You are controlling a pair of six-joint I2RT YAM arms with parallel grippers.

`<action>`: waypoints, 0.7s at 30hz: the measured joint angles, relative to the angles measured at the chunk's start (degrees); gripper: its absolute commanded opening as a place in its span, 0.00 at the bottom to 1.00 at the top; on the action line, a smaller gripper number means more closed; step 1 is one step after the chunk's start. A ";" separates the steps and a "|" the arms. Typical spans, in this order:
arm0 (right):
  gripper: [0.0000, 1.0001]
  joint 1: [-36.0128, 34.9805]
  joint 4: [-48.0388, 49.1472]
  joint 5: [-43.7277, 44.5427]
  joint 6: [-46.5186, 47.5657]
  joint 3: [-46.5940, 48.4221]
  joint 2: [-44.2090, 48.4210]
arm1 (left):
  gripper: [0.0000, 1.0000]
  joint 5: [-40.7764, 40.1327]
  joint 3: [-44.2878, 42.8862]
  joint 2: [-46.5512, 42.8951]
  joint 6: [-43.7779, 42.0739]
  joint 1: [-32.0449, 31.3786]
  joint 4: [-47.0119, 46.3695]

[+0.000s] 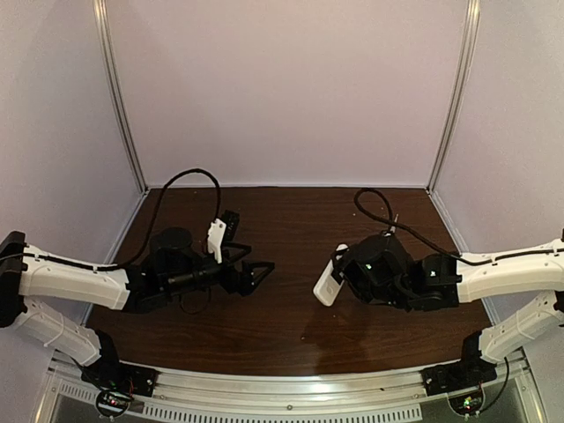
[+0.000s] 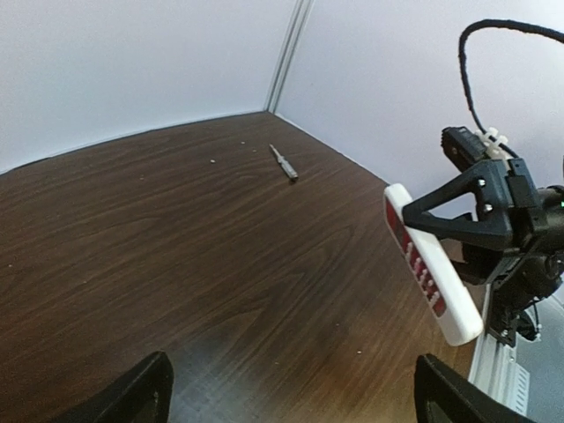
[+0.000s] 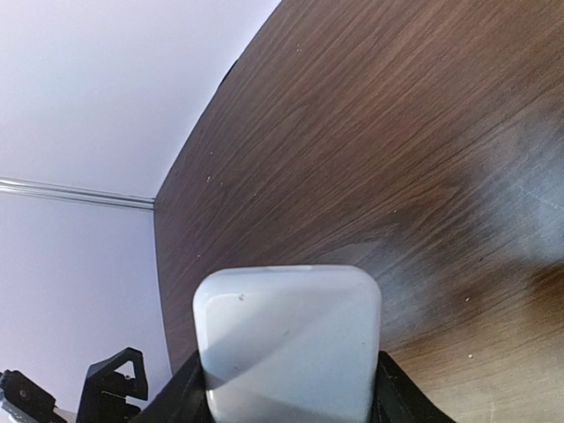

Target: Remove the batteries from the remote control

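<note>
no brand or readable writing is found anywhere; on the remote control (image 2: 430, 269) rows of small red marks are seen along a dark red strip, too blurred to be read.

the remote control is seen as a flat white bar with rounded corners. in the right wrist view only its blunt end is shown, pale grey in shadow. it is pinched across its width by the right gripper (image 1: 337, 275), the jaws half closed against its two sides. it is held slanted, one end pointing down toward the left arm, near the middle of the table (image 2: 132, 247), right of centre in the top view.

the left gripper (image 1: 257, 275) is held low over the wood, facing the remote control from the left. its jaws are spread wide with nothing between them, and its two black fingers (image 2: 141, 392) are seen at the bottom corners of the left wrist view.

a silvery-grey screwdriver (image 2: 284, 163), slim with a dark end, is seen lying on the wood well apart from both grippers, near the far right corner.

the table is bounded by pale walls at the back and at both sides, with metal strips (image 1: 449, 97) running up the corners, and by a metal rail (image 1: 291, 388) at the near edge. a broad stretch of dark wood is left between the grippers and the back wall.
</note>
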State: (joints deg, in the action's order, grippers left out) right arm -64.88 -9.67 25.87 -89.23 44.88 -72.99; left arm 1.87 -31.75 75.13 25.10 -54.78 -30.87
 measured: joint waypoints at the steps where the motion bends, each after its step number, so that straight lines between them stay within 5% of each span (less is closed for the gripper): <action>1: 0.00 -0.59 0.59 0.28 -0.81 0.00 -0.31 | 0.97 0.37 0.39 -0.39 0.50 -0.68 -0.57; 21: 0.00 -6.73 3.93 6.12 -11.82 0.81 -0.42 | 0.94 -2.78 1.29 0.46 1.60 -13.99 -5.81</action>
State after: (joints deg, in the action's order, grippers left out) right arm -71.61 -5.74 31.99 -101.06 45.69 -73.41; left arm -0.91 -30.46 75.59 26.70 -68.77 -36.69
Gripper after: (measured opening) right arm 0.539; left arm 0.961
